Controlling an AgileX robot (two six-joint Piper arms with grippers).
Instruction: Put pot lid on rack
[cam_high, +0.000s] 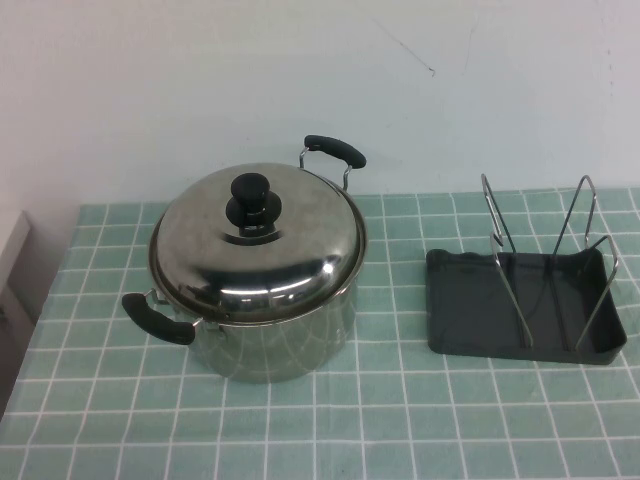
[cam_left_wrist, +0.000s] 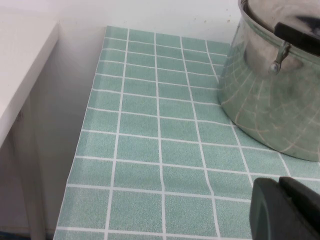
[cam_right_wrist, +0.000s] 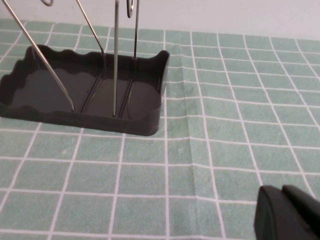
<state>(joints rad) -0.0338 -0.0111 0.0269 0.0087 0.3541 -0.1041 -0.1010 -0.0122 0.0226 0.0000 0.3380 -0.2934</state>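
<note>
Lid (cam_high: 265, 245): steel dome, black knob; seated on the pot (cam_high: 285, 340), left part of the table (cam_high: 400, 420).
Pot: two black handles, upright on green tiled cloth.
Rack (cam_high: 525, 305): dark tray, wire loops upright; on the table's right part, well apart from the pot; holds nothing.
Left gripper (cam_left_wrist: 285, 210): low above the cloth near the pot's left side; shut, holding nothing.
Right gripper (cam_right_wrist: 287, 212): above the cloth near the rack, touching nothing; shut, holding nothing.
</note>
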